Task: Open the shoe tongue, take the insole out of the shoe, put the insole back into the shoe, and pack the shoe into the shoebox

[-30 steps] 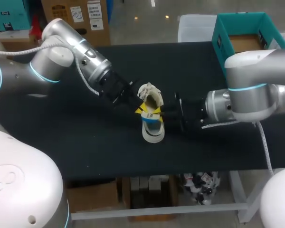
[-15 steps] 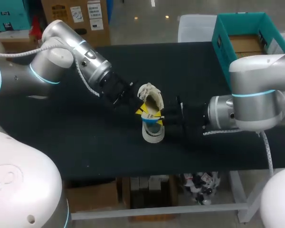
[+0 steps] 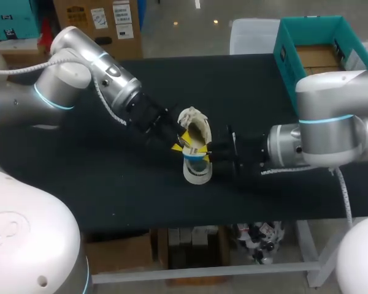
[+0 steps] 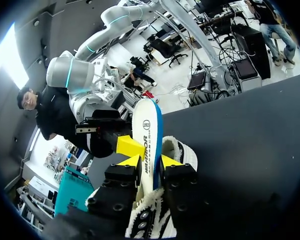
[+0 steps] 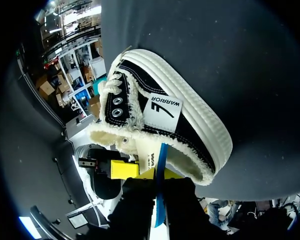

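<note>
Two hands meet at the shoe (image 3: pixel 197 173), which rests on the black worktop (image 3: pixel 110 184) about midway between its side edges. It has a black upper with metal eyelets, a thick cream sole and a fleecy cream lining that curls out round its opening.

From the shoe's left, the left hand (image 4: pixel 149 161) has its yellow-tipped fingers slightly open around the insole (image 4: pixel 147 125), one tip loosely beside each flat face. It hovers just above the shoe's fleecy collar. The insole is white with a blue edge and stands on edge between those fingers, rising well past the tips and away from the shoe.

From the shoe's right, the right hand (image 5: pixel 161 175) is closed on the insole. The right wrist view shows the blue edge running straight down between its two dark fingers, which sit nearly together with only the thin insole between them. Ahead of this hand, the insole's end sits at the shoe's opening, against the fleece. One yellow fingertip of the left hand shows just beside it there.

Both hands are at the shoe's opening, the left a little nearer the toe than the right.

Well apart from the shoe, beyond it and to its right, the teal shoebox (image 3: pixel 283 61) sits open at the worktop's far corner.
</note>
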`<move>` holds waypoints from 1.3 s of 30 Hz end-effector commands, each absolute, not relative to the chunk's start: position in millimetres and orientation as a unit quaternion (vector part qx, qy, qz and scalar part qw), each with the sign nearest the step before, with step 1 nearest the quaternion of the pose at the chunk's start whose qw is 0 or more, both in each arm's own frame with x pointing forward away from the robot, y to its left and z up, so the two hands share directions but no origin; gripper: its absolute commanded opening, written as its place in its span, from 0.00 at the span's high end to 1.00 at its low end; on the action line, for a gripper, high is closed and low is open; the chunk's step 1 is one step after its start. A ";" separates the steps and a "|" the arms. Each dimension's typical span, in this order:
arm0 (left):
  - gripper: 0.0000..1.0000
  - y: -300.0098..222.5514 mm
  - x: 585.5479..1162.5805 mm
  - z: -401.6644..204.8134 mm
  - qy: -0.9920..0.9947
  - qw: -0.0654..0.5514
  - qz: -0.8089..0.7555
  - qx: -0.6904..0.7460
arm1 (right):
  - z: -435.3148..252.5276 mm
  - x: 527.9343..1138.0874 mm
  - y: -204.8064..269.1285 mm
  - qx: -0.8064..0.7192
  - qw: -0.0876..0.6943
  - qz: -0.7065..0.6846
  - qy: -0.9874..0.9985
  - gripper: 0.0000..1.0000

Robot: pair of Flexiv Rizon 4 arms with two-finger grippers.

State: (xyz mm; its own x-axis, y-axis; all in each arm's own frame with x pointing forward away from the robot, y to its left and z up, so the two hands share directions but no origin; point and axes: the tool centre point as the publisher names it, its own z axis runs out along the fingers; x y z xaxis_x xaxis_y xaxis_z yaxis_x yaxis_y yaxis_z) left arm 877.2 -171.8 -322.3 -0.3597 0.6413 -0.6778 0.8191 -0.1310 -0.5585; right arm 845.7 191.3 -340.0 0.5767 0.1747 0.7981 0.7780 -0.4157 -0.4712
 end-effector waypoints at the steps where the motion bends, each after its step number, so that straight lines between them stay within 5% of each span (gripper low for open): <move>1: 1.00 -171.9 873.1 -318.3 0.656 0.093 -0.499 0.559 | -342.7 847.6 193.6 -0.768 0.444 -0.341 -0.310 1.00; 32: 1.00 -177.6 896.2 -343.8 0.684 0.073 -0.481 0.544 | -359.3 880.3 189.1 -0.786 0.417 -0.297 -0.346 1.00; 35: 1.00 -177.0 895.0 -342.1 0.682 0.074 -0.483 0.544 | -351.8 870.9 187.2 -0.789 0.409 -0.306 -0.342 0.69; 39: 1.00 -176.5 893.5 -341.0 0.681 0.076 -0.484 0.543 | -340.4 855.7 184.8 -0.789 0.402 -0.320 -0.337 0.59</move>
